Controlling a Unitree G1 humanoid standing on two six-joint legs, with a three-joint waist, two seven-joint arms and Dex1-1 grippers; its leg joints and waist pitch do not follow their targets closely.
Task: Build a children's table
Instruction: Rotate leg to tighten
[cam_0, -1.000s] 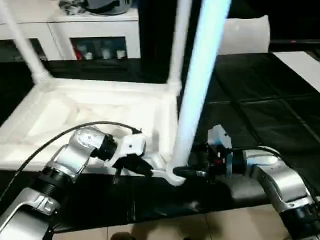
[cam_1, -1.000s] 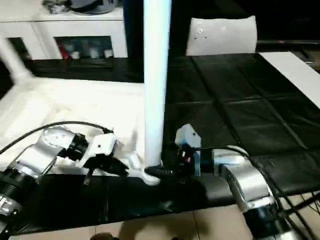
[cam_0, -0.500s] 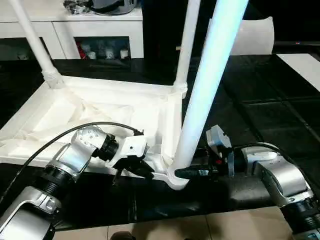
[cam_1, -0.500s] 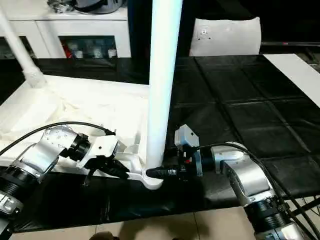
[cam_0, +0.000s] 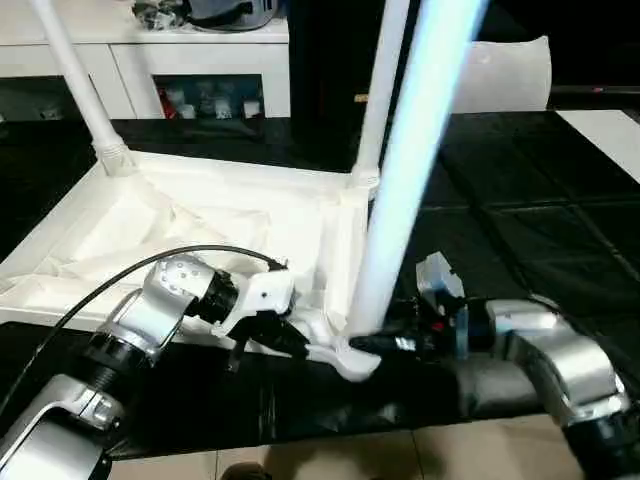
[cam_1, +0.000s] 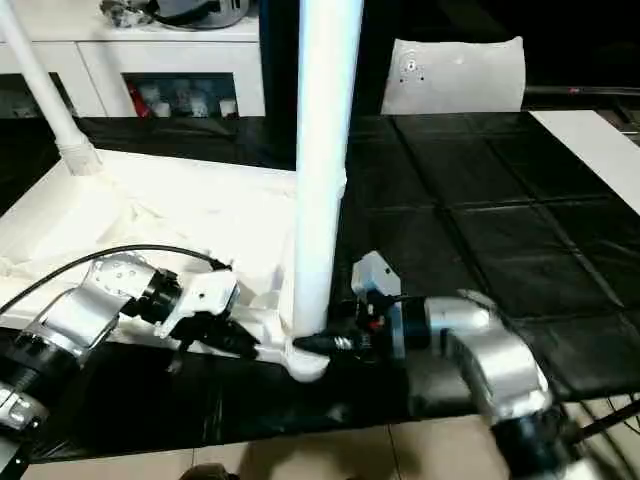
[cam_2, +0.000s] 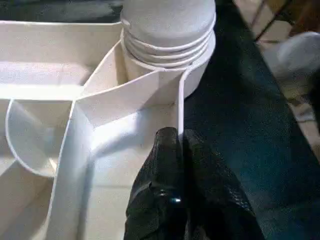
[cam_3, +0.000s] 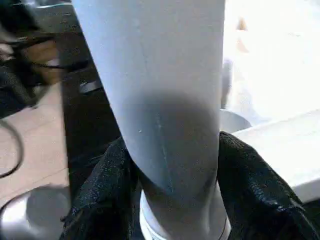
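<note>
From my head cameras, the near leg (cam_0: 400, 190) runs out past the picture's top edge, so I can't see its far end. The two legs behind it, the back left leg (cam_0: 72, 80) and the back middle leg (cam_0: 380, 90), are cut off the same way. Behind the near leg, part of the upturned table top (cam_0: 200, 215) and its near corner socket (cam_0: 352, 358) is hidden. The things inside the white cabinet (cam_0: 205, 60) beyond the table top are too blurred for me to name. In the right wrist view, the right gripper (cam_3: 172, 185) has its fingertips on either side of the near leg. My right forearm (cam_0: 560, 365) is smeared.
</note>
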